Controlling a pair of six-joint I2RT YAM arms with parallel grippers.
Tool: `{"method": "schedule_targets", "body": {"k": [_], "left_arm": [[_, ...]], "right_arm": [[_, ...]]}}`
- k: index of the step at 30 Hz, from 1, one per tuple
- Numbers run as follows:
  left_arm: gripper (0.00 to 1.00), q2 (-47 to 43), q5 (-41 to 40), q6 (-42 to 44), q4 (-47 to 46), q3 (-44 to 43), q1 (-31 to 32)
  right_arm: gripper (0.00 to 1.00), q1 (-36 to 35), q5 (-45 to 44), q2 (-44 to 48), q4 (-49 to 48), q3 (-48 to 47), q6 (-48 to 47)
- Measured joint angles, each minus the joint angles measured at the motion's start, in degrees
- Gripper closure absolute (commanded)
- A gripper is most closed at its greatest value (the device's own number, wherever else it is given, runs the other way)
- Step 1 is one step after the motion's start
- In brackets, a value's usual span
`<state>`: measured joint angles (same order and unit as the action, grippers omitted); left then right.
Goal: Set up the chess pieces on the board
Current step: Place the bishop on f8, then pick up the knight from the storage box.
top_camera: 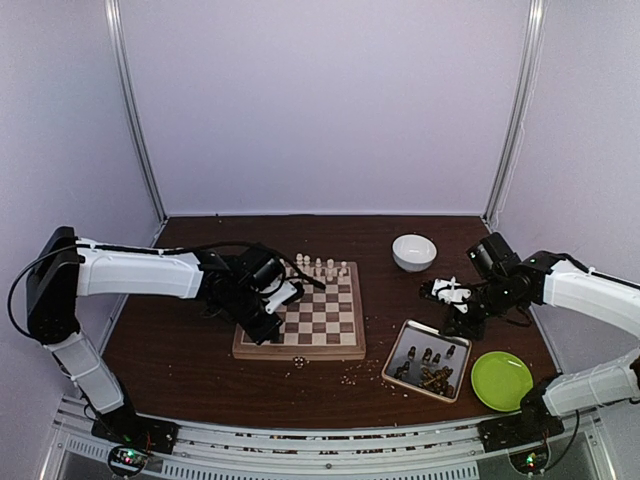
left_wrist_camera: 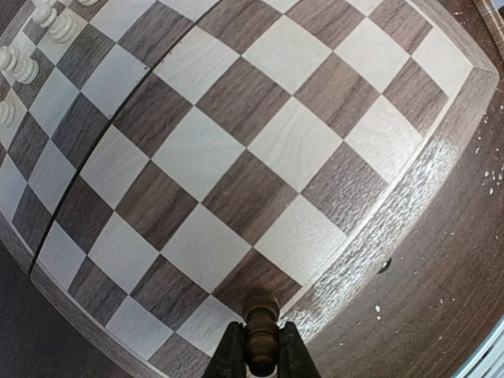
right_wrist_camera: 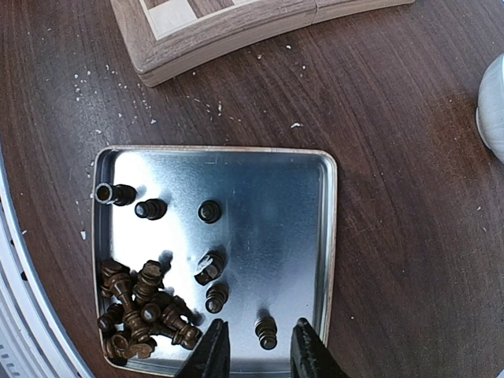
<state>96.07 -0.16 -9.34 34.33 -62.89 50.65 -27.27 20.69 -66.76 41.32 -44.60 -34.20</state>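
The chessboard lies mid-table, with several cream pieces along its far edge; they also show in the left wrist view. My left gripper is shut on a dark brown chess piece, held over a dark square by the board's rim; in the top view the gripper is over the board's near-left corner. My right gripper is open above the metal tray, its fingers either side of one dark piece. Several more dark pieces lie heaped and scattered in the tray.
A white bowl stands at the back right of the board, and a green plate at the near right beside the tray. Pale crumbs dot the table between board and tray. The right arm reaches over the tray.
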Motion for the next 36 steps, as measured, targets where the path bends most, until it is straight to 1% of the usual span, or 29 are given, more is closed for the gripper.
{"method": "schedule_targets", "body": {"k": [5, 12, 14, 18, 21, 23, 27, 29, 32, 36], "left_arm": [[0.94, 1.0, -0.1, -0.1, -0.3, 0.0, -0.5], [0.92, 1.4, 0.2, -0.2, -1.8, 0.0, -0.5], [0.90, 1.4, 0.4, -0.2, -1.9, 0.0, -0.6], [0.79, 1.4, 0.4, -0.2, -1.9, 0.0, -0.7], [0.68, 1.5, 0.4, -0.3, -1.8, 0.0, -0.7], [0.63, 1.5, 0.4, -0.3, -1.4, 0.0, -0.7], [0.54, 0.6, 0.3, 0.0, 1.9, -1.0, -0.7], [0.51, -0.9, 0.0, 0.7, 4.7, -3.0, -0.7], [0.47, -4.2, -1.4, 2.7, 7.9, -9.2, -0.8], [0.46, -6.9, -3.6, 5.7, 7.8, -19.5, -2.2]], "right_arm": [[0.73, 0.0, 0.0, 0.0, 0.0, 0.0, 0.0], [0.73, 0.0, 0.0, -0.4, 0.0, 0.0, 0.0], [0.73, 0.0, 0.0, -0.4, 0.0, 0.0, 0.0], [0.73, 0.0, 0.0, -0.5, 0.0, 0.0, 0.0], [0.73, 0.0, 0.0, -0.5, 0.0, 0.0, 0.0], [0.73, 0.0, 0.0, -0.5, 0.0, 0.0, 0.0], [0.73, 0.0, 0.1, -0.5, 0.0, 0.0, 0.0], [0.73, 0.0, 0.0, -0.5, 0.0, 0.0, 0.0], [0.72, 0.0, 0.0, -0.5, 0.2, -0.2, 0.1], [0.69, -0.1, 0.0, -1.9, 1.5, -2.4, -0.2]]}}
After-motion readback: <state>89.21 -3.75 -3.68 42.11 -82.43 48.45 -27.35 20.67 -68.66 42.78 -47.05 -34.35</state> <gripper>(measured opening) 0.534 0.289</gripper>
